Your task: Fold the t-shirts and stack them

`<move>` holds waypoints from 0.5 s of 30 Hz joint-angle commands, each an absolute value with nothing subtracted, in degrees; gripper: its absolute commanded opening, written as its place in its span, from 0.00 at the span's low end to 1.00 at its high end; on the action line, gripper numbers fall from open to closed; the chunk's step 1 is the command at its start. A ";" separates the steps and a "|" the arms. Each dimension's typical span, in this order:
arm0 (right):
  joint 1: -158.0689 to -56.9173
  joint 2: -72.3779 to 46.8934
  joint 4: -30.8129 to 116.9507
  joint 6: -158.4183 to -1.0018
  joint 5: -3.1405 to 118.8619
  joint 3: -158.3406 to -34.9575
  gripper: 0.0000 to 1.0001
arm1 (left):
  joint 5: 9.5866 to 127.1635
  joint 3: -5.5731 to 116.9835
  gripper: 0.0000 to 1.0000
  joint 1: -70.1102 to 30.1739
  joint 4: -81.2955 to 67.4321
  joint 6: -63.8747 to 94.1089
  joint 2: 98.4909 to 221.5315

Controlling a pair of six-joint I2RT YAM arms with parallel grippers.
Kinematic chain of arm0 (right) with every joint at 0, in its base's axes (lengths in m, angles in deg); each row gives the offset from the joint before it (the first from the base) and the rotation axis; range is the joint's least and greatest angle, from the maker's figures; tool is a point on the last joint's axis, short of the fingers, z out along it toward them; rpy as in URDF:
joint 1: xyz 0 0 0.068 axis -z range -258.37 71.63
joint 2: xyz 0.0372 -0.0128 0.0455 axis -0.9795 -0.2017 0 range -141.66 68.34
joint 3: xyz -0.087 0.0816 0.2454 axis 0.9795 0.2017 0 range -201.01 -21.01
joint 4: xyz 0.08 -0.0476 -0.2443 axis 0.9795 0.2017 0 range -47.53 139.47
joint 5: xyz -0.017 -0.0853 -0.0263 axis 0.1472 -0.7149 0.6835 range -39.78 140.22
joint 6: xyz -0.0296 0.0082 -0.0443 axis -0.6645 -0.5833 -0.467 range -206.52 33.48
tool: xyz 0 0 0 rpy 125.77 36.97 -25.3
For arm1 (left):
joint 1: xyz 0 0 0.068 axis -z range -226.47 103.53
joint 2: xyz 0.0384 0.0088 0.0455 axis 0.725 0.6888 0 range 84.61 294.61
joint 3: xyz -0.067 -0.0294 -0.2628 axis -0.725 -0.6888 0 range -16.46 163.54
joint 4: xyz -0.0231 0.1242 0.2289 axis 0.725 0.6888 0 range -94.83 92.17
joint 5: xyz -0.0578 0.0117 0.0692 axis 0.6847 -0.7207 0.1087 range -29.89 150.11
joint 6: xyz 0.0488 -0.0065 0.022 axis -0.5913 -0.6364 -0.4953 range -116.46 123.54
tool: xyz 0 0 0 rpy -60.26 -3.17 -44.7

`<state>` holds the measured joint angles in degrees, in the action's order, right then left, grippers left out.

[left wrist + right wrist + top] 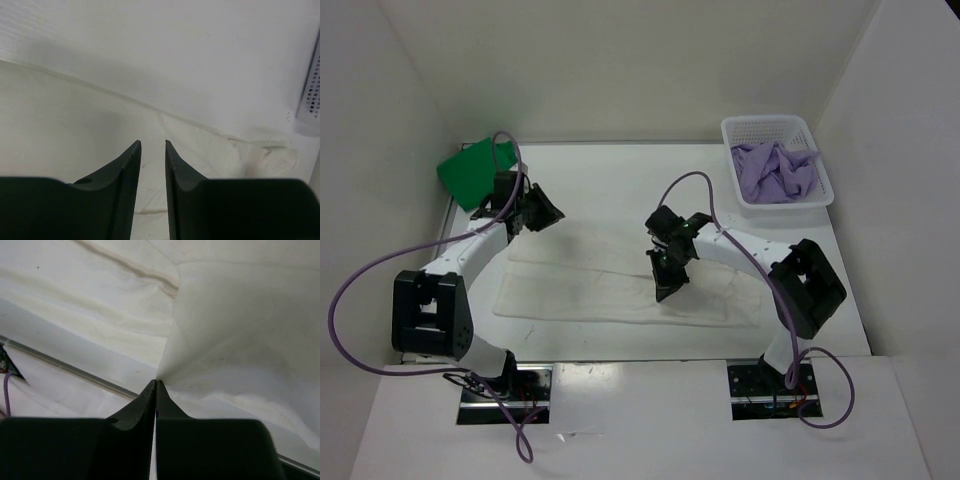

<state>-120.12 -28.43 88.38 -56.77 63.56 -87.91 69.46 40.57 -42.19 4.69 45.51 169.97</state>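
Right end effector (156, 382): black fingers pressed together at the bottom of its wrist view, clamped on a pinch of the cream-white t-shirt (580, 295). Cloth rises to the tips in a taut ridge.

Bench (620, 175): white, walled at the back and both sides.

Cream-white t-shirt: spread flat across the middle of the bench, long side running left to right (edges hard to trace, white on white). The right arm reaches in over its right half.

Basket (767, 123): white mesh, far right corner of the bench.

Green t-shirt (467, 172): flat, compact shape in the far left corner, against the left wall.

Lavender t-shirt (776, 172): crumpled inside the basket.

Left end effector (542, 212): near the far left corner of the cream-white t-shirt, just beside the green t-shirt. Fingers stand a narrow gap apart, nothing between them.
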 commanded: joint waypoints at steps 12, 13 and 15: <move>-115.82 -23.35 89.32 -56.82 67.47 -87.99 0.34 | 70.92 44.97 0.33 -45.06 6.86 41.07 172.23; -114.15 -22.29 88.80 -56.82 66.40 -86.94 0.26 | 72.06 45.67 0.33 -45.06 6.86 41.07 172.23; -109.14 -19.92 88.79 -56.20 63.68 -83.95 0.08 | 72.59 46.46 0.33 -42.80 6.86 40.37 173.72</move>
